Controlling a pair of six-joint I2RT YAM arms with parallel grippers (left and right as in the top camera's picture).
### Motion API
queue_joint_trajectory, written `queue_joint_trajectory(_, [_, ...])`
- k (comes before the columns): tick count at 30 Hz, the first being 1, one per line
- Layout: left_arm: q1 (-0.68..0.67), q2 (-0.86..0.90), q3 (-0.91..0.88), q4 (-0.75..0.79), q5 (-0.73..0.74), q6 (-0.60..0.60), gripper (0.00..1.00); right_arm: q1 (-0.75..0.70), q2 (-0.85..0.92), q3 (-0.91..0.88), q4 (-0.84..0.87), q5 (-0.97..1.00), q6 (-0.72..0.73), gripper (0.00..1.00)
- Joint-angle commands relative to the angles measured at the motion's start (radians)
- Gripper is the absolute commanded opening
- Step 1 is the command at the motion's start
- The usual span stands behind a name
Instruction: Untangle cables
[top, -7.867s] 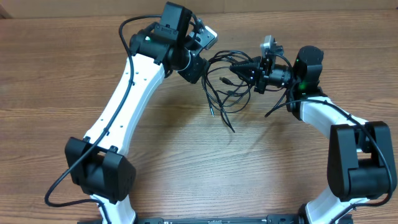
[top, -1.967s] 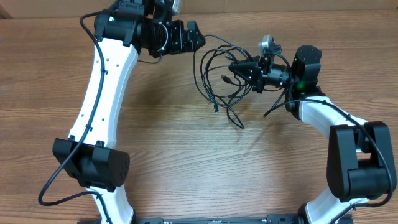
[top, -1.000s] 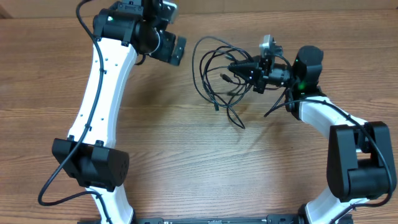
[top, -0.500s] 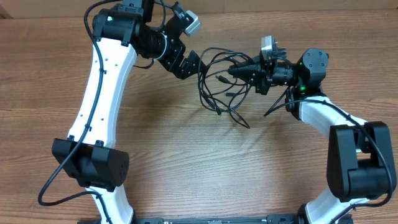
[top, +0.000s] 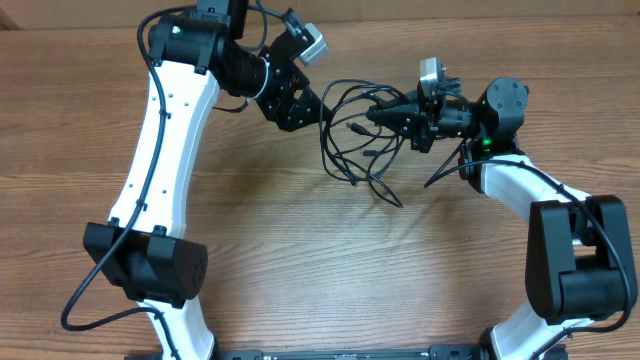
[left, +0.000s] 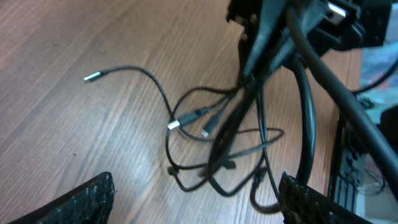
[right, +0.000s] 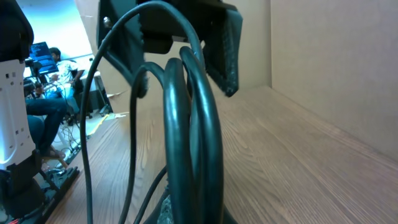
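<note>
The cables are thin black cords in a loose tangle of loops held above the wooden table, between my two arms. My right gripper is shut on several strands at the tangle's right side; in the right wrist view the loops rise straight out of its jaws. My left gripper stands open at the tangle's upper left edge. In the left wrist view its fingers flank the lowest loops, with nothing pinched. One free cord end with a silver plug sticks out to the side.
The wooden table stretches toward the front. A thicker black wire of the right arm hangs beside its wrist. A tan wall borders the table's far side.
My left gripper has risen a little at the tangle's edge, its jaws widening slightly. The right gripper kept its hold and the loops shifted a little.
</note>
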Motion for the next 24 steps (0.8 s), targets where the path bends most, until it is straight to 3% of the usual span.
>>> queue_joint_trajectory(1, [-0.002,-0.016,0.017,-0.038,0.029,0.109,0.87,-0.019,-0.021,0.003,0.003,0.005,0.012,0.04])
queue_joint_trajectory(6, [-0.002,-0.016,0.017,-0.121,0.029,0.225,0.93,-0.031,-0.021,0.003,0.003,0.005,0.012,0.04])
queue_joint_trajectory(14, [-0.004,-0.016,0.017,-0.108,0.098,0.247,1.00,-0.026,-0.021,0.003,0.003,0.001,0.016,0.04])
queue_joint_trajectory(24, [-0.006,-0.016,0.017,-0.077,0.101,0.246,1.00,-0.005,-0.021,0.003,0.015,-0.019,0.050,0.04])
